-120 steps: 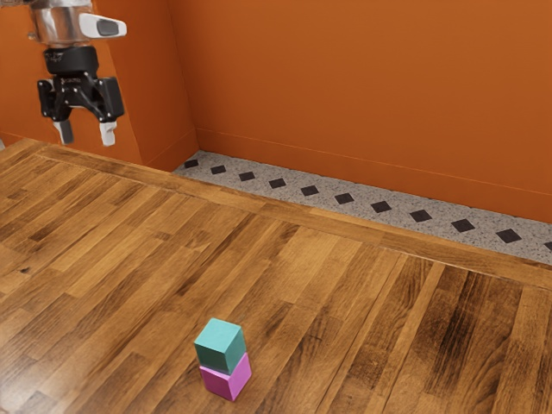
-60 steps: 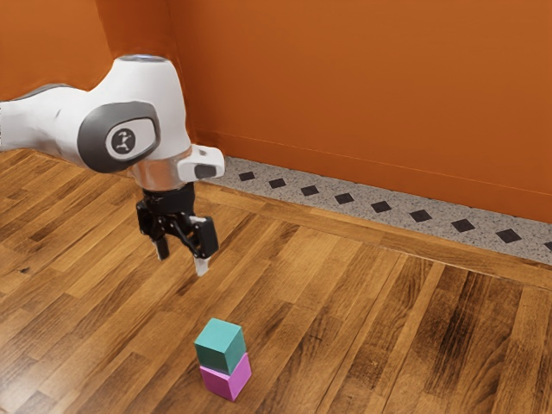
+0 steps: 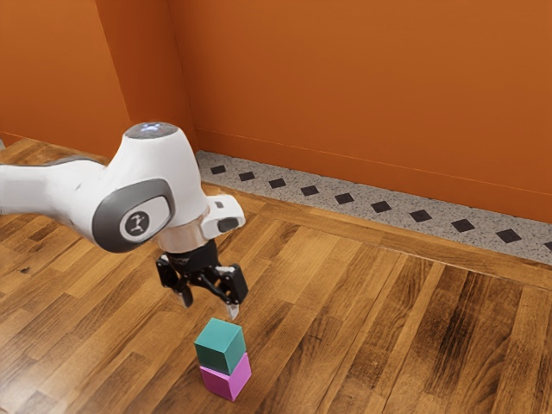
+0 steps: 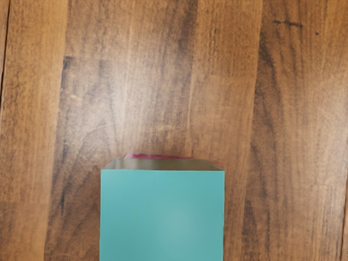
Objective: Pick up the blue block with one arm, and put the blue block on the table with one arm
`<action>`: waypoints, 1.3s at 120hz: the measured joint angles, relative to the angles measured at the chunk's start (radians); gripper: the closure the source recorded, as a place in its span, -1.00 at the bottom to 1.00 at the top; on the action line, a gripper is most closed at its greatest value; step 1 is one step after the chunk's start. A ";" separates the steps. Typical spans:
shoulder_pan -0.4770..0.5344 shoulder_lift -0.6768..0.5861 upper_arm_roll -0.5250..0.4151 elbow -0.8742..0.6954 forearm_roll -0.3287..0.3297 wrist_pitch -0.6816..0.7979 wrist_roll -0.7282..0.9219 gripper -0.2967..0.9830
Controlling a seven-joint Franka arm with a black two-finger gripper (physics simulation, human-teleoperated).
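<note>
Blue block [image 3: 221,347]: teal cube, plain flat faces, sits upright on top of pink block [image 3: 226,381], raised off table [image 3: 345,328]. Table brown wood, plank pattern, darker streaks.

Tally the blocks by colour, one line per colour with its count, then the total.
Blue: 1, the upper block
Pink: 1, the lower block
Total: 2
</note>
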 joint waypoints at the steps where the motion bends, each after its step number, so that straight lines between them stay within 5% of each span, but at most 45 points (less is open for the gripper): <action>1: 0.000 0.001 0.000 0.000 0.000 0.002 -0.002 -0.49; 156: -0.012 0.160 0.005 -0.002 0.035 0.034 0.005 -0.50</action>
